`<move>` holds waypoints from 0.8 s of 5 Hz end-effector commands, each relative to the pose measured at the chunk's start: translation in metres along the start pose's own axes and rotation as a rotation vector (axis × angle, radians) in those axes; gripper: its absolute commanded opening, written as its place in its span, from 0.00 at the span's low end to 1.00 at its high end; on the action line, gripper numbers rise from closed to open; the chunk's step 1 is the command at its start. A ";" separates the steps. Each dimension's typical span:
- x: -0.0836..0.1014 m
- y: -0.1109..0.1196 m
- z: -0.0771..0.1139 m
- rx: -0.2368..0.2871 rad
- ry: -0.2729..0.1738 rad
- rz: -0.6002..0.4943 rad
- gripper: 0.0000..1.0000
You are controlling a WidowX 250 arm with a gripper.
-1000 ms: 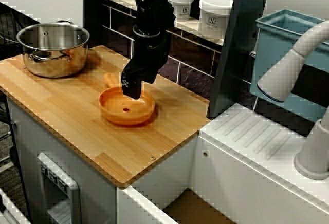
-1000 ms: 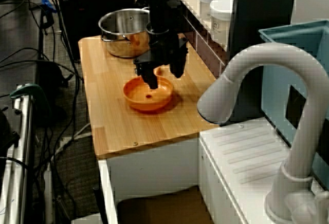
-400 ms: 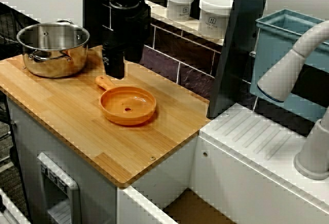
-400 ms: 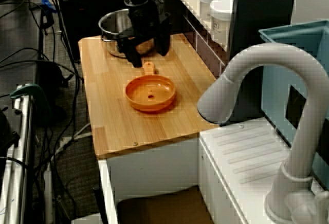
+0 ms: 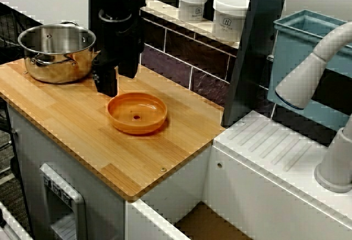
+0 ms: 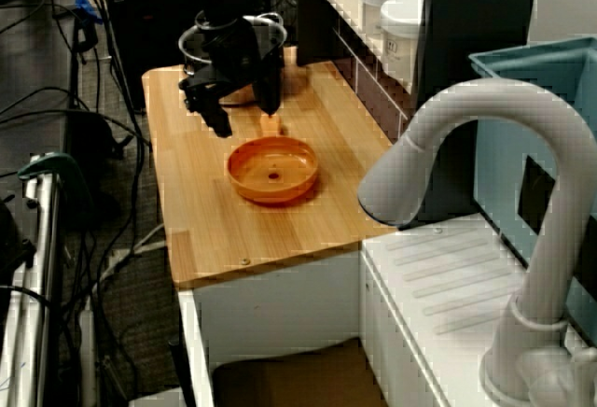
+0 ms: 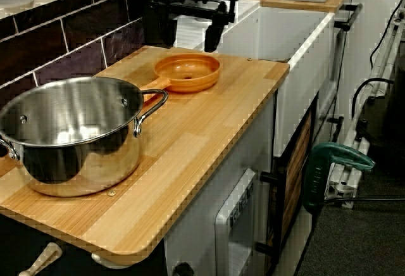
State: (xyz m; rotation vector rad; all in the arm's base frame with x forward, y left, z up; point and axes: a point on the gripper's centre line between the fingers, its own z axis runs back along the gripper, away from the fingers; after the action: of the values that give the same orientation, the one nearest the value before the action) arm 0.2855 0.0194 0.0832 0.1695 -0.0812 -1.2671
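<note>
An orange pan [image 5: 136, 113] lies flat on the wooden counter [image 5: 77, 135], its short handle [image 6: 270, 125] pointing toward a steel pot [image 5: 56, 53]. My black gripper [image 5: 116, 80] hangs open and empty just above the counter between pot and pan, over the handle end. Seen from the front, it hides the handle. Looking from the sink's side, the gripper [image 6: 244, 116] has its fingers spread wide beside the pan [image 6: 272, 169]. From the pot's end, the gripper [image 7: 186, 35] hovers above the pan [image 7: 188, 71], and the pot [image 7: 69, 133] fills the foreground.
Two white jars [image 5: 193, 3] [image 5: 230, 17] stand on a tiled ledge behind the counter. To the right are a ribbed white drainboard [image 5: 275, 146], a grey faucet [image 5: 313, 69] and a blue bin [image 5: 300, 58]. The counter's front edge drops to a toy oven door [image 7: 247, 213].
The gripper rose out of the pan's bowl and travelled left toward the pot, ending over the handle. The pan and pot stayed where they were.
</note>
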 end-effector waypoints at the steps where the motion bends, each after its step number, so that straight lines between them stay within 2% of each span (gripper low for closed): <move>1: -0.007 -0.018 0.003 0.083 0.012 -0.007 1.00; 2: -0.005 -0.023 -0.001 0.087 0.018 -0.020 1.00; 4: -0.002 -0.016 -0.016 0.080 0.026 0.001 1.00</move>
State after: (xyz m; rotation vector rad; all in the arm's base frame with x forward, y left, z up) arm 0.2641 0.0089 0.0587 0.2273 -0.0790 -1.2603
